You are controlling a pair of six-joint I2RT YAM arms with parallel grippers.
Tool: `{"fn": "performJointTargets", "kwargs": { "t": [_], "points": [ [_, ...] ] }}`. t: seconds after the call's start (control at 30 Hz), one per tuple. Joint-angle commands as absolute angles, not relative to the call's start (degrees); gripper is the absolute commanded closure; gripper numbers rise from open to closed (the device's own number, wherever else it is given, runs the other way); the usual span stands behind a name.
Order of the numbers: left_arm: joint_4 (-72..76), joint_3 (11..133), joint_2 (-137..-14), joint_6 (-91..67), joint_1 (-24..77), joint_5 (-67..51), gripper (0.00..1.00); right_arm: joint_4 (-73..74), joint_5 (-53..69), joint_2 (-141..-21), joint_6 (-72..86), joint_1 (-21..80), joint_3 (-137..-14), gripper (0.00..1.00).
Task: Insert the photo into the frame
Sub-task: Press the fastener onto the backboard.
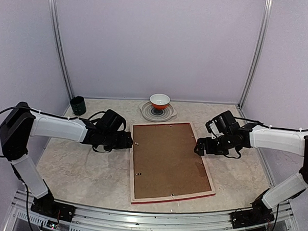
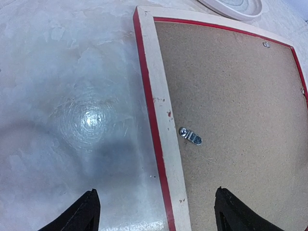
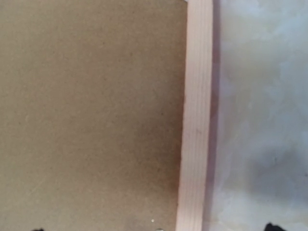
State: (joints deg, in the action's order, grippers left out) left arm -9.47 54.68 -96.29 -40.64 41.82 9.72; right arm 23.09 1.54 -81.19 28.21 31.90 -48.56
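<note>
Seemingly near the end: left pincer (image 1: 131, 141) and right pincer (image 1: 197, 148) gape empty astride side rails of the face-down frame (image 2: 161, 110), photo unseen, presumably under the backing (image 1: 167, 162) between them; next, securing the clip (image 2: 190, 136).

- The left arm (image 1: 56, 126) reaches inward, forearm nearly level, wrist low.
- The left gripper (image 1: 130, 141) points toward its partner, fingertips (image 2: 84, 214) spread wide, gripping nothing.
- The right arm (image 1: 275, 138) mirrors that pose.
- The right gripper (image 1: 197, 148) faces back, jaws wide apart, empty.
</note>
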Motion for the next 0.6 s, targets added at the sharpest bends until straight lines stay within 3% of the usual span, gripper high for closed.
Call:
{"fn": "performJointTargets", "kwargs": {
  "t": [0.0, 0.3, 0.57],
  "points": [
    [-11.21, 58.95, -100.09, -40.72, 41.08, 8.76, 0.18, 20.46, 2.28, -82.39, 27.94, 31.38, -47.01, 0.01],
    [-15.49, 68.13, -109.06, -39.78, 40.96, 10.47, 0.18, 19.40, 1.74, -82.38, 27.82, 31.38, -45.12, 0.01],
    [-17.69, 69.76, -112.01, -39.80, 41.48, 13.43, 0.28, 18.58, 1.24, -82.09, 27.29, 31.38, -44.55, 0.01]
  ]
}}
